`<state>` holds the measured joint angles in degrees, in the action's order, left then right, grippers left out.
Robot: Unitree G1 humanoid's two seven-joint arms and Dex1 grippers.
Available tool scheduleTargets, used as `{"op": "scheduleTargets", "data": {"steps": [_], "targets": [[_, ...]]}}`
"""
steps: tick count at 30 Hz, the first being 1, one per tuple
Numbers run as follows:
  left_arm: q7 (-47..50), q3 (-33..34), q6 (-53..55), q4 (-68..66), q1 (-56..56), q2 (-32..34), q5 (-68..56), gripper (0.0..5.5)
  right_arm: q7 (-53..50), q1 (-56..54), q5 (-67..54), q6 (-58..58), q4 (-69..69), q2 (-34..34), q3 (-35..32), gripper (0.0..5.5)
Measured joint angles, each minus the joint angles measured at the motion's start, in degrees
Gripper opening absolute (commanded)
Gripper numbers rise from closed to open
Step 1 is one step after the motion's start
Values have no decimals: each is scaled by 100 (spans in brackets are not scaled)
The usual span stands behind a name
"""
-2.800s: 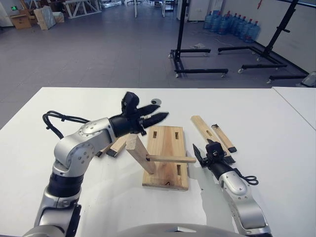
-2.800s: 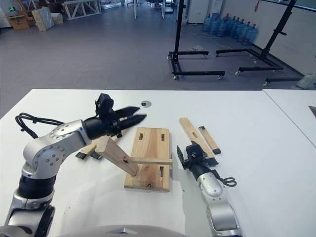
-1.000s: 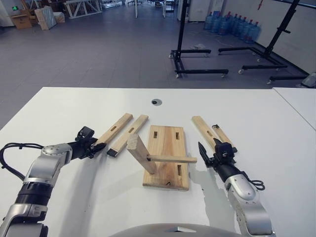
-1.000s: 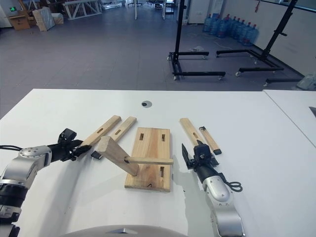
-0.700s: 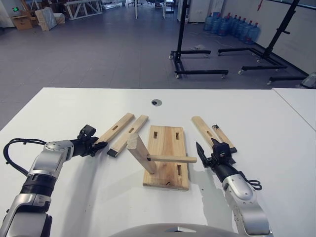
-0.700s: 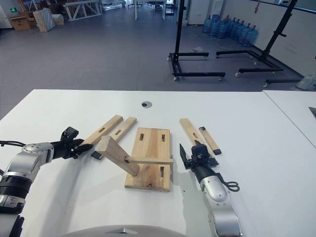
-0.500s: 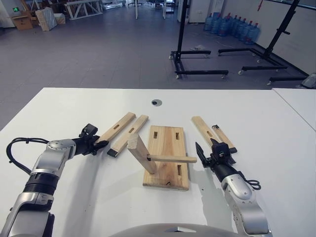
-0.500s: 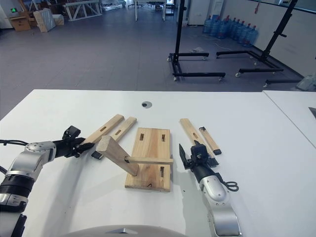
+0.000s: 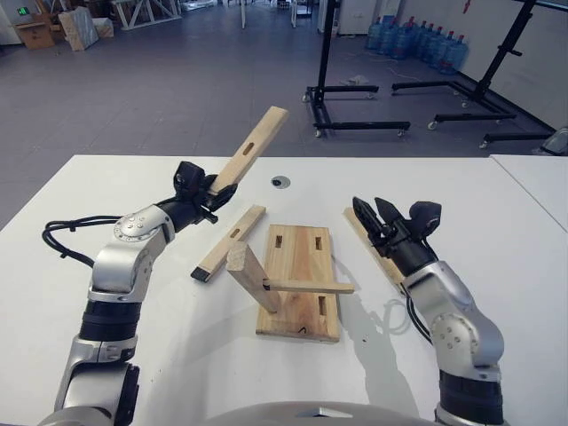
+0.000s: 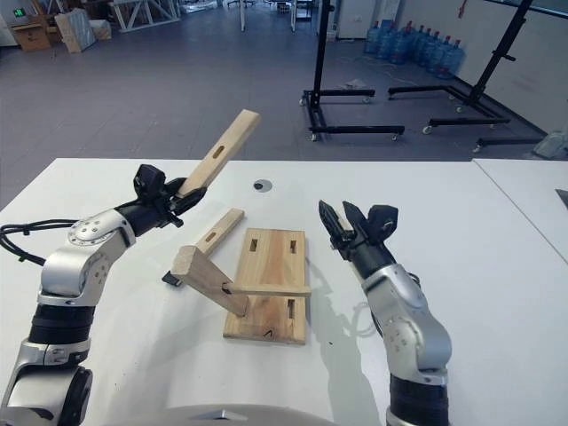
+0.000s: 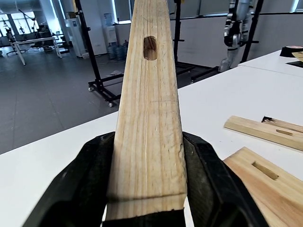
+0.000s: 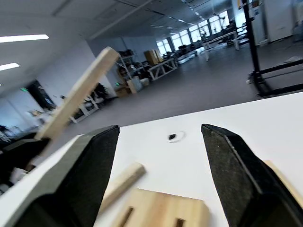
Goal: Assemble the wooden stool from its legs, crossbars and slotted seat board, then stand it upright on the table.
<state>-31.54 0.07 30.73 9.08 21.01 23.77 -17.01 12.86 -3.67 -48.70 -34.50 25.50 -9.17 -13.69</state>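
Left pincer (image 9: 209,191) closed on the near end of a wooden leg (image 9: 248,151), both fingers pressed flat against its sides. The leg is held clear of the worktop (image 9: 497,204) and tilted, its far end pointing up and to the right; an oval slot shows near that end. Right pincer (image 9: 373,213) open, jaws spread wide and holding nothing, raised above the worktop just right of the seat board (image 9: 302,257) and pointing toward the far left. The seat board lies flat at the centre of the worktop, long side running near to far, rectangular slots facing up. A second leg (image 9: 251,277) stands in the board's near left part, leaning left. A thin crossbar (image 9: 311,286) sticks out of that leg to the right, level above the board. A third leg (image 9: 229,241) lies flat on the worktop just left of the board, angled from near left to far right. A further wooden piece (image 11: 258,132) lies flat to the right of the board, partly hidden under the right arm. Small round fitting (image 9: 281,182) in the worktop beyond the board.
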Motion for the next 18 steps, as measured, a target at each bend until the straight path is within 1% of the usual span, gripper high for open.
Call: {"op": "scheduleTargets", "data": {"steps": [4,6,7,9,12,18], "targets": [[-146,-385,-98,346,-283,-199,-7,202,-639,-268,-2506,-372,-34,36,-314,316],[-232,-570,-288,511,-415,-280,-9,202,-1316,-504,-3808,-409,-214,174,-413,316],[-341,-701,-461,644,-507,-313,-6,202,-1668,-690,-4117,-372,-417,254,-455,316],[-517,-889,-684,725,-579,-296,35,202,-2012,-819,-4186,-305,-642,264,-436,316],[-622,-1029,-786,733,-647,-262,140,202,-2240,-917,-4168,-190,-916,258,-435,316],[-669,-1148,-929,735,-682,-257,247,202,-2245,-1080,-3838,-134,-1177,207,-370,316]]}}
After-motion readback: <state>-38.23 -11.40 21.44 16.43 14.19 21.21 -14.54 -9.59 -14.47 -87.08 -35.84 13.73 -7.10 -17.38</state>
